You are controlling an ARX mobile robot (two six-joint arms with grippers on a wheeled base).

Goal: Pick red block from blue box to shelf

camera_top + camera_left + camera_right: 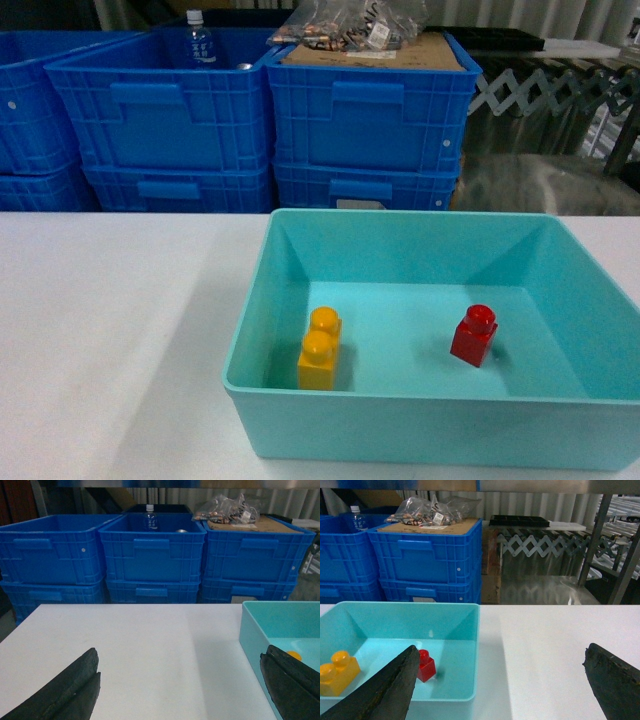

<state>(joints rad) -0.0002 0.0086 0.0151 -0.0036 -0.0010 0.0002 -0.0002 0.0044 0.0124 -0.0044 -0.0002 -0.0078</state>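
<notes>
Probably the red block (474, 336), light, stiff and glossy-slick in the blue box (420, 235), is best pinched across its flat sides, below the stud, by the spread right hand (502, 682).

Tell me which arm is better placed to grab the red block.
Right. The red block sits in the blue box toward its right side, just beside the open right gripper. The left gripper, also open, hangs mostly over bare table.

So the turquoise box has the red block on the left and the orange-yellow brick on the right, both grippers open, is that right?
Not quite: the head view shows the red block on the right of the blue box and the orange-yellow brick on the left. Both the left gripper and the right gripper are open.
</notes>
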